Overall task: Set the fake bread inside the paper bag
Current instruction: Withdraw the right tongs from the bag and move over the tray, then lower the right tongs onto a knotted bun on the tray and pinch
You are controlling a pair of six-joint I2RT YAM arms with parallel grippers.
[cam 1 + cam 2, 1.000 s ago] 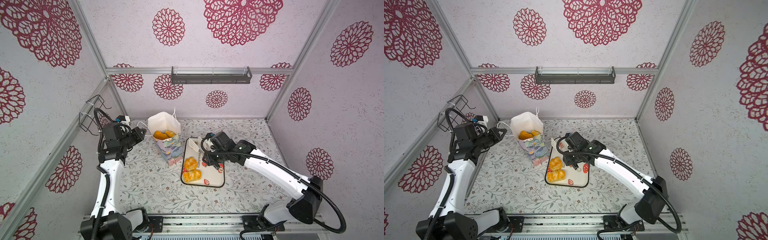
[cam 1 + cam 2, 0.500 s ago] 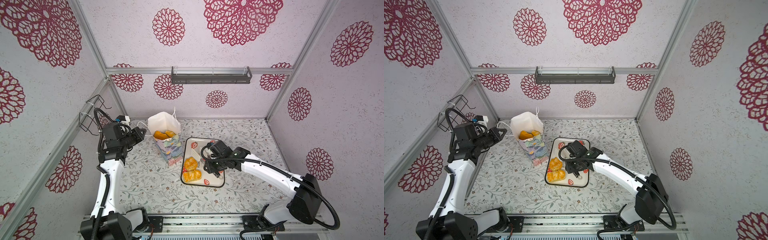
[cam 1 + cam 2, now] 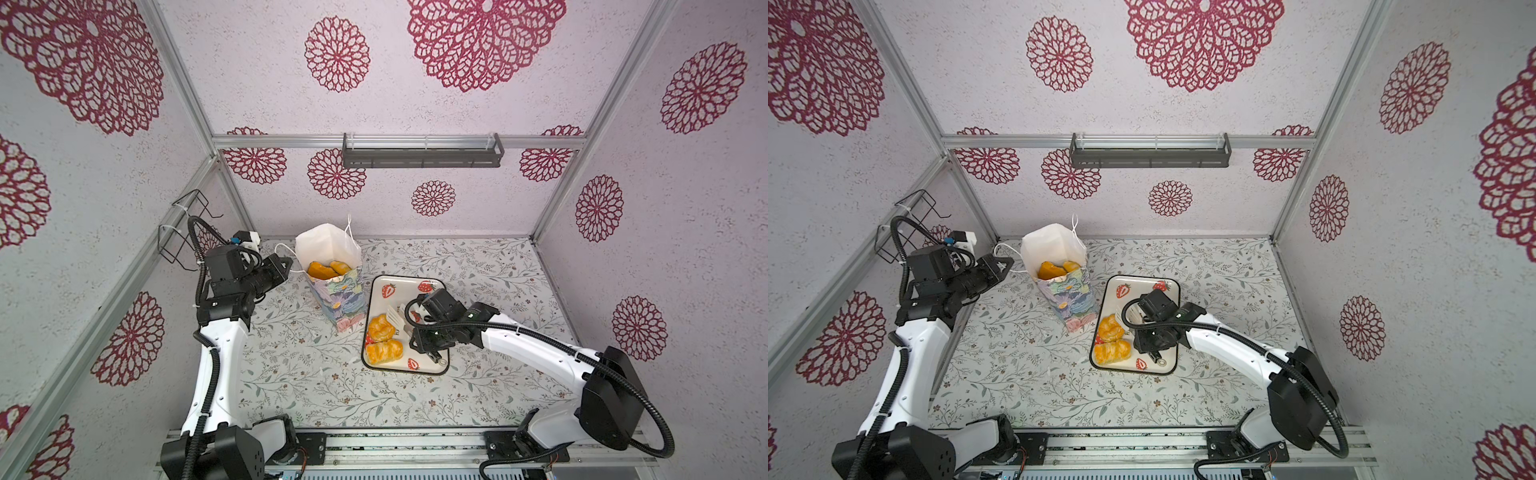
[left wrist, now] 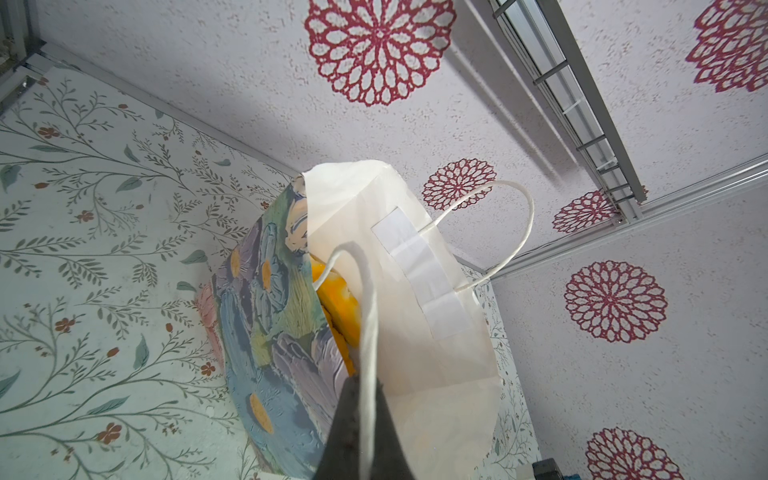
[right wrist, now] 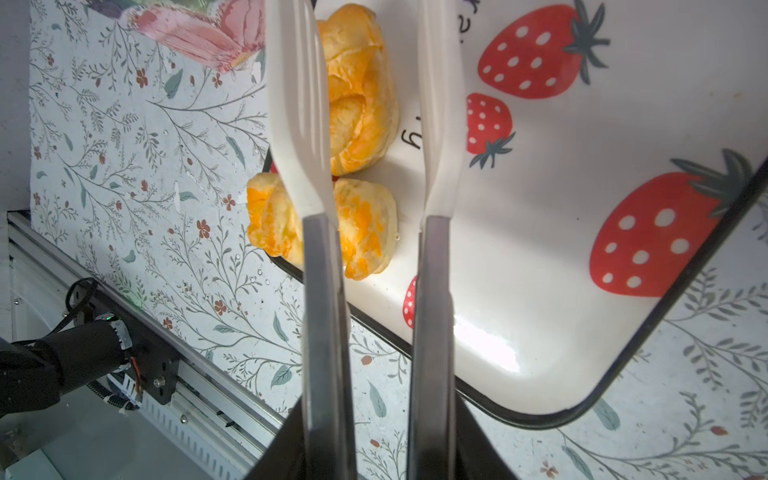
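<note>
Fingers (image 4: 345, 434) of the left gripper (image 3: 287, 263) are pinched together on the white cord handle (image 4: 367, 316) of the paper bag (image 3: 338, 297). The fingers (image 5: 478, 459) of the right gripper (image 3: 417, 332) are clamped around the grey shafts of a pair of tongs (image 5: 322, 299), whose white tips stand apart. Around both arms is a box-like cell with walls (image 3: 457, 104) papered in speckled white with crimson lace rosettes. Aluminium frame bars (image 3: 282, 142) run along its edges, a dark grey shelf rail (image 3: 422, 156) is fixed to the back wall, and a black wire basket (image 3: 183, 226) hangs on the left wall. The tabletop (image 3: 311, 374) is pale, printed with grey-green sprigs and small rust flowers, and a metal rail (image 3: 415, 449) carries the arm bases at its front edge. The bag stands toward the back left in both top views, mouth open and white inside, just beside the white strawberry-printed tray (image 3: 405, 287) with its dark rim. Some of the fake bread (image 3: 328, 270), at least two golden pieces, lies inside the bag. Two more pieces sit close together on the tray's left side, a croissant (image 3: 380, 328) and a flaky roll (image 3: 384, 351). From the right wrist, the forked tip (image 5: 295, 104) overlaps both pastries and the plain tip (image 5: 440, 104) hangs over bare tray. Whether either tip touches anything cannot be told.
</note>
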